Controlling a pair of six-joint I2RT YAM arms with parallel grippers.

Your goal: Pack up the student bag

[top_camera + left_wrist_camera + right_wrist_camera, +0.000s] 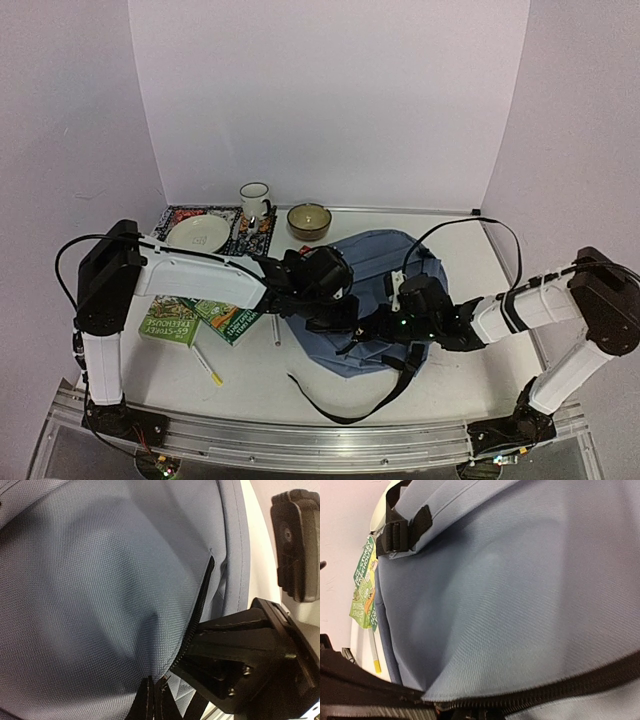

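The student bag (pixel 385 275) is a grey-blue backpack that lies flat in the middle of the table, with a black strap (pixel 350 405) trailing toward me. Both grippers meet on its near half. My left gripper (pixel 338 318) pinches the fabric beside a black zipper (pixel 200 605); the cloth puckers toward its jaws (pixel 160 692). My right gripper (pixel 378 325) pinches the fabric at the zipper edge (pixel 545 690), and the cloth bunches toward its jaws (pixel 470 711). The fingertips are hidden by cloth in the right wrist view. The right gripper's black body (pixel 250 650) shows in the left wrist view.
Two green books (pixel 170 320) (pixel 232 318) lie left of the bag, with a yellow-tipped pen (pixel 207 365) in front and a white pen (pixel 277 330) beside the bag. At the back are a plate (pixel 198 233) on a mat, a mug (pixel 254 203) and a bowl (pixel 308 221).
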